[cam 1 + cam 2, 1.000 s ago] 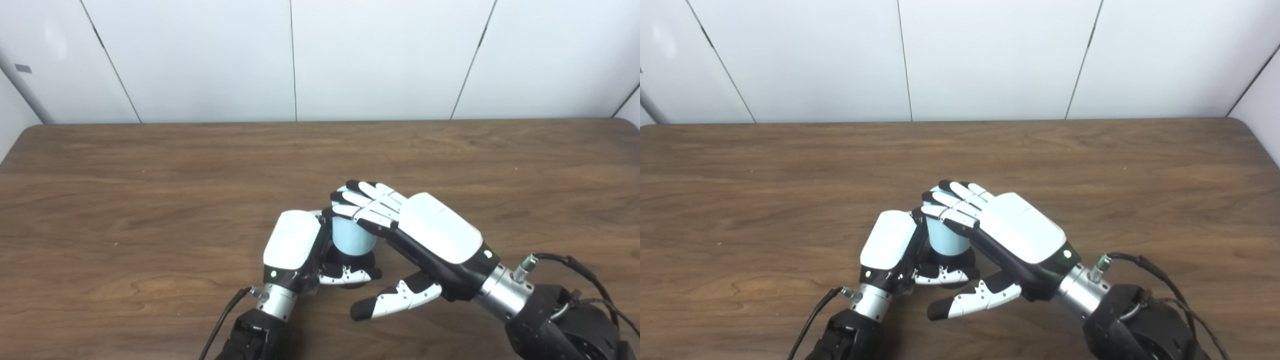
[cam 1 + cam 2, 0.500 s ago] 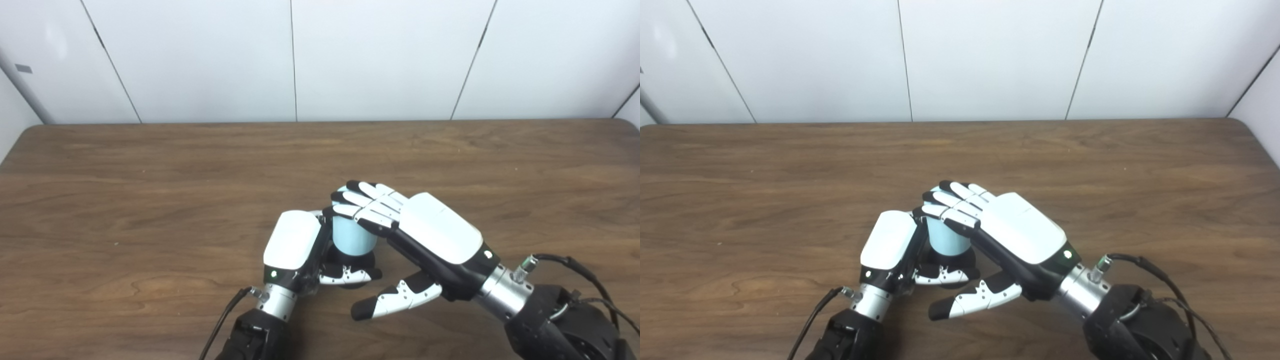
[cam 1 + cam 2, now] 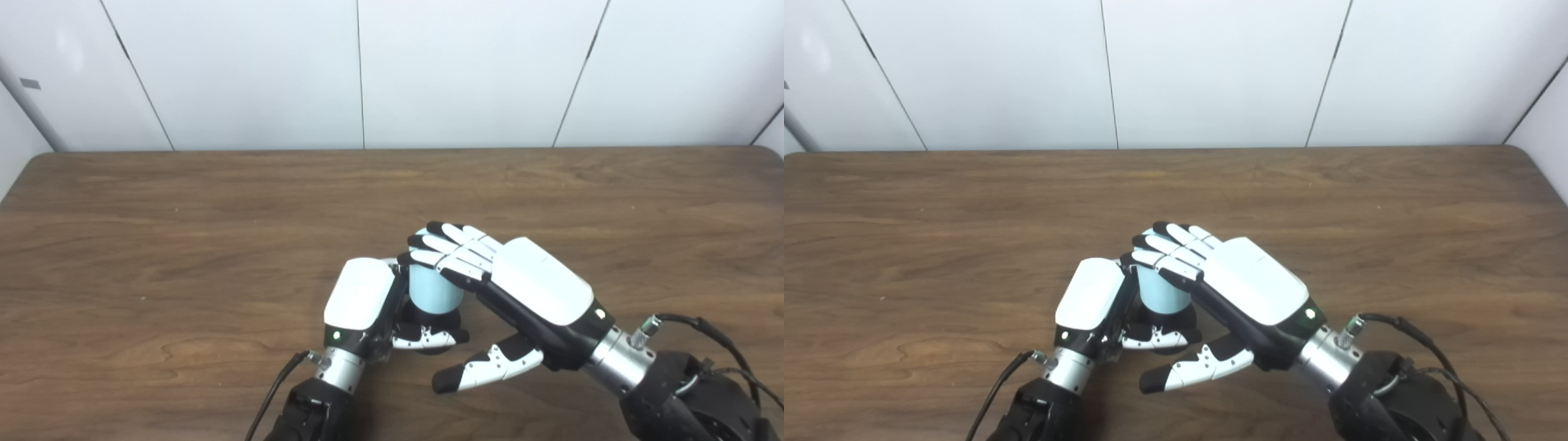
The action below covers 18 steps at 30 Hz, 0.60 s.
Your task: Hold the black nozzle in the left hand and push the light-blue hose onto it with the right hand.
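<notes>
Both our hands meet near the front of the table (image 3: 184, 202). Our left hand (image 3: 361, 300) wraps the nozzle (image 3: 436, 320), thumb across its front. Our right hand (image 3: 527, 288) lies flat with fingers (image 3: 453, 245) on top of the upright hose (image 3: 433, 291), thumb apart, gripping nothing. That hose sits on the nozzle.

Black nozzle (image 3: 429, 321) mostly hidden, perhaps seated.
</notes>
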Each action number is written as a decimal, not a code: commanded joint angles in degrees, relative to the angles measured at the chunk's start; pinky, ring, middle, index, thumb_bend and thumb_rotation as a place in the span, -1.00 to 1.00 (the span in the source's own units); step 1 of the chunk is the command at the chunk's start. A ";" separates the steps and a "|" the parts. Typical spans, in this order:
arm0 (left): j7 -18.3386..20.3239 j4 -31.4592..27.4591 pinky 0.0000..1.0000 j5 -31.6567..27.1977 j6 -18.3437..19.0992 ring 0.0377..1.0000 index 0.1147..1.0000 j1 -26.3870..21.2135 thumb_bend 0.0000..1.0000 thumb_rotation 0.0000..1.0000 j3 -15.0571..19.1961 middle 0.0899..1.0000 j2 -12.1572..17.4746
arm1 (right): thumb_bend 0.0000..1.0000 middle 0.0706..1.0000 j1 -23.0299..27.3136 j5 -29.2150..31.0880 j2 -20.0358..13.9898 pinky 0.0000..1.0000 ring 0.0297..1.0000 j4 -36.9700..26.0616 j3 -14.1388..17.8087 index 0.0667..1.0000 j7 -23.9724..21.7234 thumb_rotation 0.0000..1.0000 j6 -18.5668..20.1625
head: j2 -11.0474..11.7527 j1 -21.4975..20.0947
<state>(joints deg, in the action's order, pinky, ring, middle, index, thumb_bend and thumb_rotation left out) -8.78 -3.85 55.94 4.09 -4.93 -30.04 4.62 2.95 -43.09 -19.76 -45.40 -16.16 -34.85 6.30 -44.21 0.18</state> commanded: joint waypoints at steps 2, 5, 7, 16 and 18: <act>3.63 1.57 -0.25 0.75 2.11 -0.09 -0.16 1.73 -0.04 -1.00 -0.37 -0.17 0.56 | 0.44 0.83 -4.04 -0.94 -3.28 0.89 0.90 4.30 -1.37 0.79 -5.34 1.00 1.51 | -0.05 -0.02; 3.35 1.75 -0.25 0.80 2.02 -0.08 -0.16 1.82 -0.04 -1.00 -0.40 -0.18 0.42 | 0.45 0.84 -4.45 -1.02 -3.46 0.89 0.91 4.58 -1.61 0.80 -4.80 1.00 1.49 | -0.08 -0.18; 3.26 1.89 -0.27 0.82 2.01 -0.10 -0.14 1.83 -0.05 -1.00 -0.41 -0.20 0.31 | 0.44 0.84 -4.61 -1.04 -3.53 0.89 0.91 4.77 -1.85 0.80 -4.35 1.00 1.55 | -0.08 -0.18; 2.92 2.26 -0.28 0.99 1.74 -0.10 -0.14 1.74 -0.05 -1.00 -0.47 -0.21 0.31 | 0.43 0.85 -4.68 -0.65 -3.68 0.90 0.92 6.10 -2.75 0.81 -2.47 1.00 1.45 | -0.10 -0.15; 2.86 2.19 -0.29 1.13 1.73 -0.11 -0.14 1.79 -0.05 -1.00 -0.50 -0.22 0.36 | 0.43 0.85 -4.74 -0.73 -3.80 0.89 0.92 6.18 -2.98 0.80 -2.22 1.00 1.38 | -0.11 -0.21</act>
<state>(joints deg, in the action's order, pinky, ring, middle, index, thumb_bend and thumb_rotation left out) -8.74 -3.83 55.98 4.11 -4.84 -29.96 4.34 1.97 -42.97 -20.88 -44.01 -17.62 -30.84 6.07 -44.30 -0.09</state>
